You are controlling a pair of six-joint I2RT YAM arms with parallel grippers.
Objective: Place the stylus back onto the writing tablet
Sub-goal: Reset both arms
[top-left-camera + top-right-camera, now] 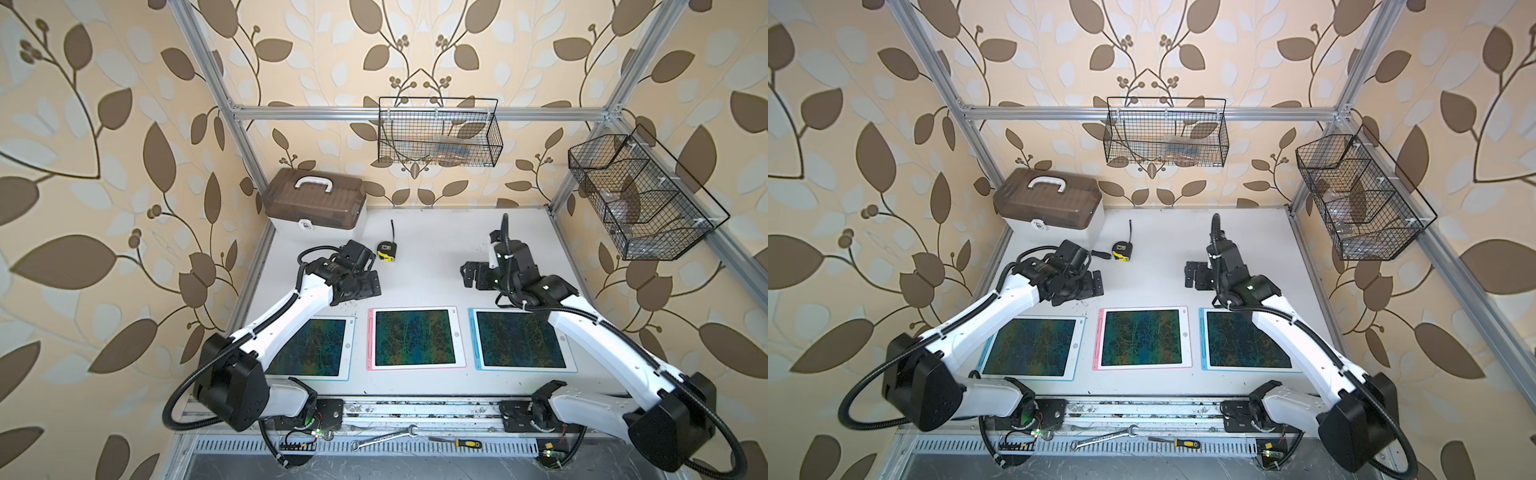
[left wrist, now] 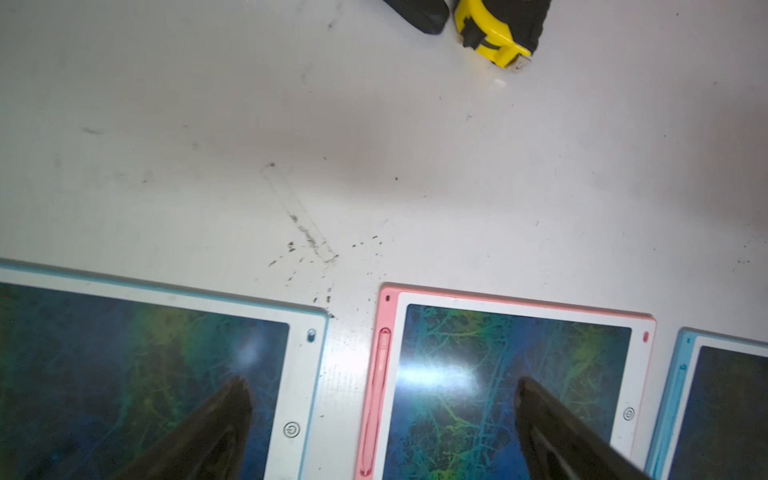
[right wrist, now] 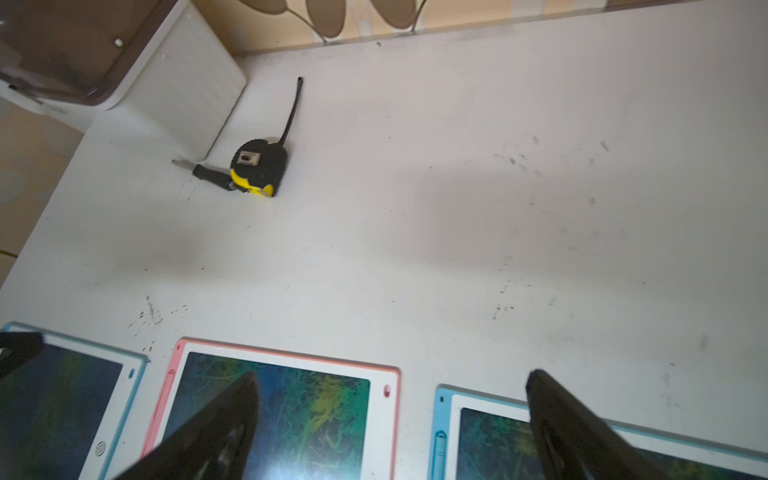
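Left wrist view shows you the pink stylus [image 2: 376,407] seated in the slot along the left edge of the pink writing tablet [image 2: 519,305], which lies flat on the tabletop [image 2: 374,145]. The left blue tablet [image 1: 324,349] and the right blue tablet [image 1: 511,340] lie just beside it. Beyond its far left corner your left fingers [image 2: 216,424] hover wide apart, holding nothing. Beyond its far right corner the right fingers [image 3: 216,428] are also spread and empty. Farther behind the pink tablet are a tape measure [image 1: 386,250] and a brown box [image 1: 316,203].
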